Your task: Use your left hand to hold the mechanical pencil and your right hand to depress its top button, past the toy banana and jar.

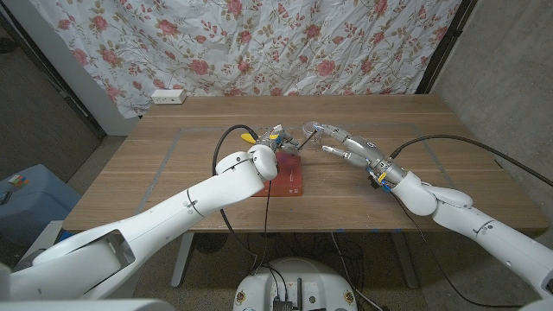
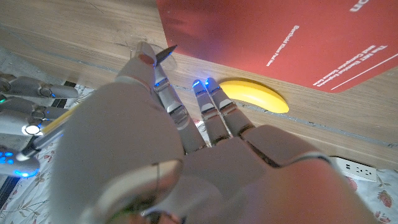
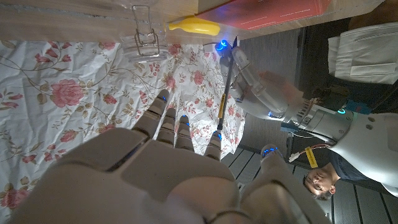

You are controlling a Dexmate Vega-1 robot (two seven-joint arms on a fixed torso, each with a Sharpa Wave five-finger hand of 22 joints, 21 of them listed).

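Note:
My left hand [image 1: 263, 157] is raised over the red book [image 1: 287, 177] and grips the mechanical pencil [image 3: 222, 93], a thin dark shaft with a yellow part [image 2: 55, 126]. My right hand [image 1: 354, 149] reaches in from the right with its fingers spread and holds nothing. One of its fingertips [image 3: 214, 142] meets the pencil's top end. The yellow toy banana [image 1: 248, 136] lies on the table just beyond my left hand, also in the left wrist view as the banana [image 2: 255, 95]. The clear glass jar [image 3: 146, 31] with a wire clasp stands beside the banana [image 3: 193, 26].
The red book [image 2: 280, 37] lies flat at the table's middle. A white power strip [image 1: 168, 97] sits at the table's far left edge before a flowered curtain. A person [image 3: 320, 180] is at the right wrist picture's edge.

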